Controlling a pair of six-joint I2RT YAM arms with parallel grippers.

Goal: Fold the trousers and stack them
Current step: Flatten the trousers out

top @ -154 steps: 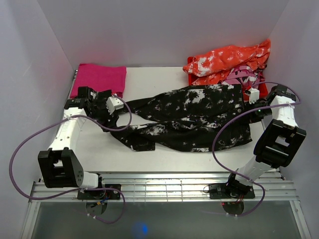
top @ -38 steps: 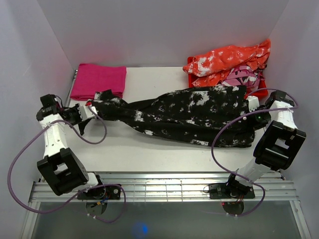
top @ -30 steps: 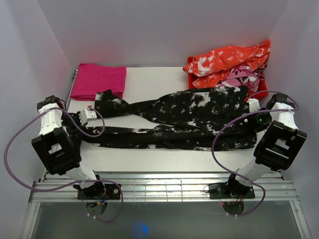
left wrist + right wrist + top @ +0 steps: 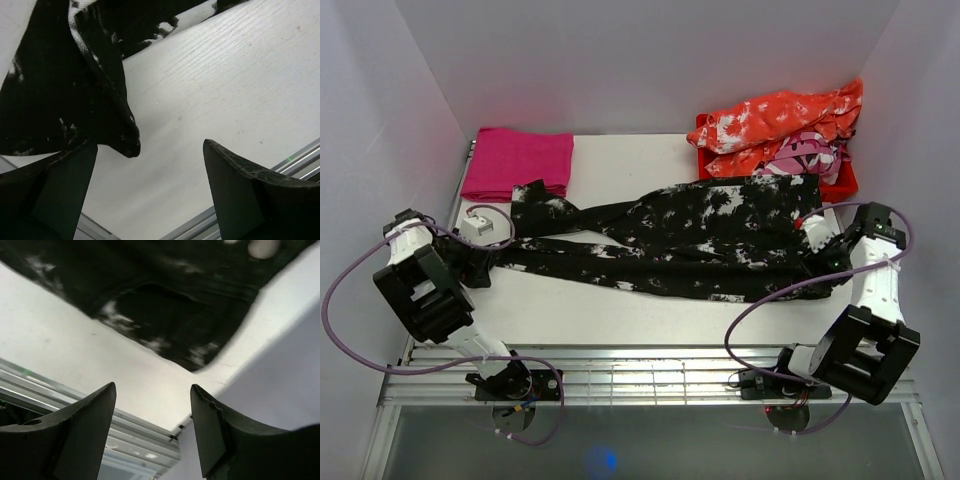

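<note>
Top external view: the trousers lie spread flat on the table, starting just near-side of the magenta cloth and running well off to its right. Long axis runs left-right across the table, tilted a little. The waist end points right, away from the magenta cloth, and the two legs point left toward it. The far cuff sits at that cloth's near right corner, touching or not I cannot tell; the near cuff ends further toward the arms. The legs lie side by side with a gap, not one on the other. Judged progress: laid out only. No fold is made, so folding and stacking are both left. The left gripper, near-side of the magenta cloth, has its jaws wide apart and holds nothing, the near cuff lying loose ahead of it. The right gripper, far right of the cloth at the waist end, also stands parted and empty. An orange garment is heaped well right of the magenta cloth.
</note>
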